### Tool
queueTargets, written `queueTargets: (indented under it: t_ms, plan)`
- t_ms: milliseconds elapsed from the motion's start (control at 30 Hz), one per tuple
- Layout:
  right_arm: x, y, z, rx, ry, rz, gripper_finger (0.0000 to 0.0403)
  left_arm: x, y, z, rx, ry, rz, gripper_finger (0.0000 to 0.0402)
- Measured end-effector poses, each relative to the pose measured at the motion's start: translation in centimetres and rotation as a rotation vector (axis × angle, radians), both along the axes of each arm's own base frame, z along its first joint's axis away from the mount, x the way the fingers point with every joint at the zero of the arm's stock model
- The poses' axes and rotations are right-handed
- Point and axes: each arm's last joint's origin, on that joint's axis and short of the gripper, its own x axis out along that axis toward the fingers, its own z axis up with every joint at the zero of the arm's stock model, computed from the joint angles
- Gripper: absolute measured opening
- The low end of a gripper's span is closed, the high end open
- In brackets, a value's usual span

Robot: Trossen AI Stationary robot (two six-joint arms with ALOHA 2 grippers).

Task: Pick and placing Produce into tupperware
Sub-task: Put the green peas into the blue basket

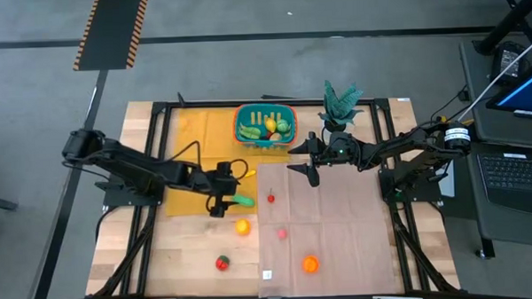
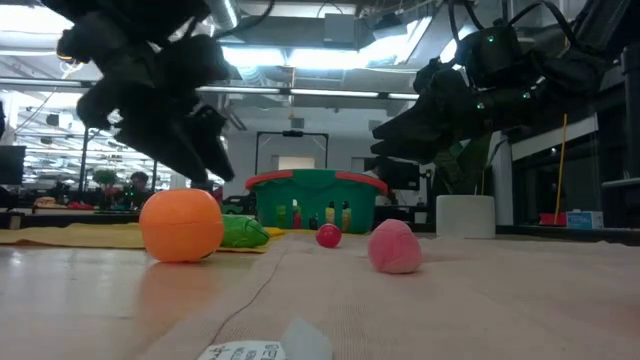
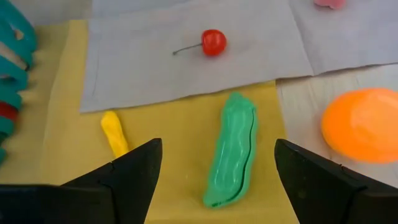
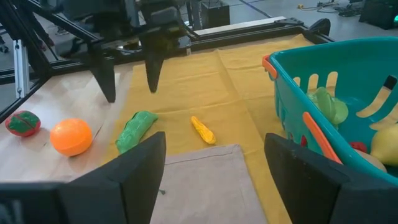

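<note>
Hovering left gripper [image 3: 214, 180], jaws apart, straddling green pod [image 3: 233, 149].

A wooden table [image 1: 185, 259] is covered in part by a yellow cloth [image 1: 190, 143] and a grey sheet [image 1: 339, 218]. An orange [image 1: 242, 227] and a red fruit [image 1: 222, 263] are seen on bare wood.

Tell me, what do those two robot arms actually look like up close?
Both arms are dark, almost black, built of jointed segments with black cables looping alongside. Each ends in two flat, tapering dark fingers: the left gripper and the right gripper. The right arm carries a white band near its base and small green lights at its wrist.
</note>
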Motion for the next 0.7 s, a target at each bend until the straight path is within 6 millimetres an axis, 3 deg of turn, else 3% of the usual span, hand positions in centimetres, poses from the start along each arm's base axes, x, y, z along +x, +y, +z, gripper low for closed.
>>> queueTargets:
  t_ms: [267, 700]
  plan:
    - [0.0, 0.0, -0.1, 0.002, 0.007, 0.000, 0.0275, 1.9, -0.3, -0.2, 0.004, 0.026, 0.000, 0.0302]
    - [-0.1, 0.0, -0.4, 0.007, 0.044, 0.001, 0.0275, 2.2, -1.5, -2.6, 0.009, 0.142, -0.033, 0.0302]
